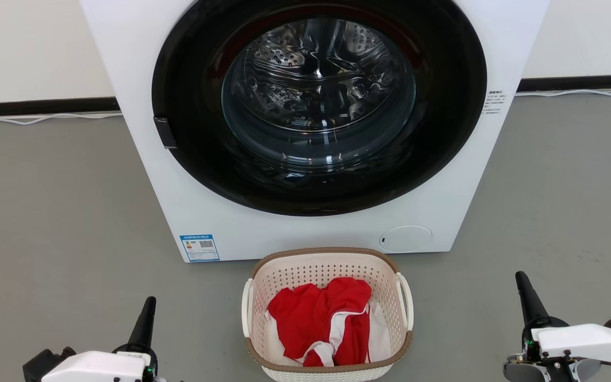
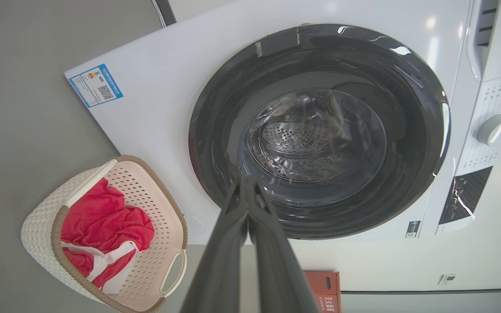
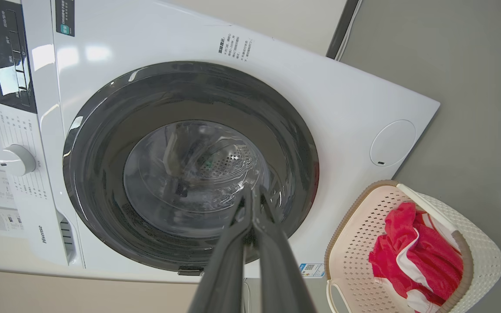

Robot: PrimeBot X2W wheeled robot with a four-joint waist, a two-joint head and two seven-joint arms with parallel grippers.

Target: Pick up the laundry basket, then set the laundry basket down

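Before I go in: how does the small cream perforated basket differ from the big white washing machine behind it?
The cream perforated plastic laundry basket is small and low; the white washing machine towers over it. The basket is open-topped and holds red-and-white clothing; the machine's round dark door is shut, its drum seemingly empty. Both stand on the grey floor.

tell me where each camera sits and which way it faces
Head: high, facing forward-down at washing machine and laundry basket; left fingers, right fingers at lower corners.
Left wrist: on left arm, along its shut fingers toward the machine door; basket lower left.
Right wrist: likewise on right arm; basket lower right.
All three share machine and basket.
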